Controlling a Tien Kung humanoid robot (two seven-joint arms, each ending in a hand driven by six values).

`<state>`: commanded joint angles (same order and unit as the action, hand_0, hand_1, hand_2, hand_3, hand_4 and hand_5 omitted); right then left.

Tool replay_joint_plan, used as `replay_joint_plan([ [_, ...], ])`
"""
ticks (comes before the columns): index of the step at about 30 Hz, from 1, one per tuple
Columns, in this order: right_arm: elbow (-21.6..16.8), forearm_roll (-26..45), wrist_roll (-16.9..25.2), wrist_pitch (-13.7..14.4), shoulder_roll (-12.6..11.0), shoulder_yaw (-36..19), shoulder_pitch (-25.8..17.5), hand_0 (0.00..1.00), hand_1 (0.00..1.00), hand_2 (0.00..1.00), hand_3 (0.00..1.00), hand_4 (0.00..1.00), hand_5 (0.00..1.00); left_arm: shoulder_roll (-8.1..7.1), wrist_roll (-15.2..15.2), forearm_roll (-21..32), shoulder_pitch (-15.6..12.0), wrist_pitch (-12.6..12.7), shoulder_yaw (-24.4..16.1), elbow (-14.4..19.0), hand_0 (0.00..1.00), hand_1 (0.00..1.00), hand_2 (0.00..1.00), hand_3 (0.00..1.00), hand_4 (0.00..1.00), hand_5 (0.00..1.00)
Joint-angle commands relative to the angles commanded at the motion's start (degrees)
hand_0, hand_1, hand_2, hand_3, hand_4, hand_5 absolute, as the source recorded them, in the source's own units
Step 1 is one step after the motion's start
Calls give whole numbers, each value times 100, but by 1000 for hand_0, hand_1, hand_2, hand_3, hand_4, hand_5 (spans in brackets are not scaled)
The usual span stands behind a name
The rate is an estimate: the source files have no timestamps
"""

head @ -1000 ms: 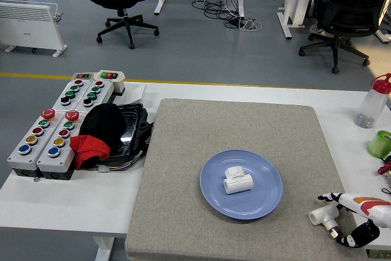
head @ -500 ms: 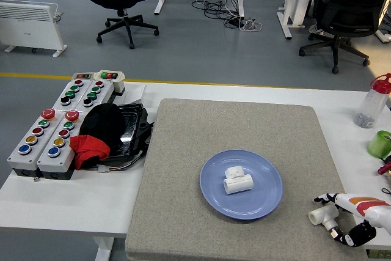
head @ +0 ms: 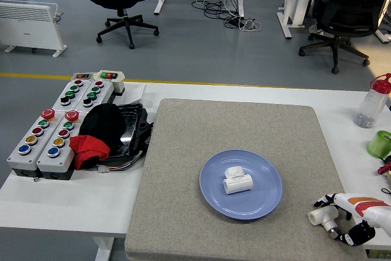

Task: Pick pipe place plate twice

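Pipe fittings: two white pieces are visible. One pipe fitting [head: 237, 181] lies on the blue plate [head: 215, 197], slightly left of the plate's centre, with its long axis running left to right and tilted a little upward toward the right; a short branch stub points toward the far side of the desk. The second pipe fitting [head: 322, 215] lies on the grey mat [head: 183, 169] near the mat's near right corner, well apart from the plate, its long axis running from lower left to upper right.

One robot hand is in view: the right robot hand [head: 343, 217], entering from the lower right corner. Its fingers [head: 324, 200] are curled around the right end of the second pipe fitting and touch it; the fitting rests on the mat.

One plate sits on the mat, roughly at the mat's centre. Bare mat lies open between the plate and the second fitting, and on the far part of the mat.

Left of the mat on the white desk [head: 73, 203] are four button boxes [head: 47, 142] and a black-and-red bundle [head: 101, 136]. At the desk's right edge stand one clear bottle [head: 372, 103] with a red cap and one green cup [head: 381, 143].
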<state>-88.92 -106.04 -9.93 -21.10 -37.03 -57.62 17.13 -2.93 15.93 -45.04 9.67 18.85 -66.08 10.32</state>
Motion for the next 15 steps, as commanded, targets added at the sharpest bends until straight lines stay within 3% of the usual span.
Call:
replay_joint_plan([
  [15, -58, 172, 3, 147, 7, -49, 23, 428, 531, 564, 770, 674, 154, -2, -19, 77, 14, -6, 33, 0, 720, 760, 724, 676, 413, 998],
])
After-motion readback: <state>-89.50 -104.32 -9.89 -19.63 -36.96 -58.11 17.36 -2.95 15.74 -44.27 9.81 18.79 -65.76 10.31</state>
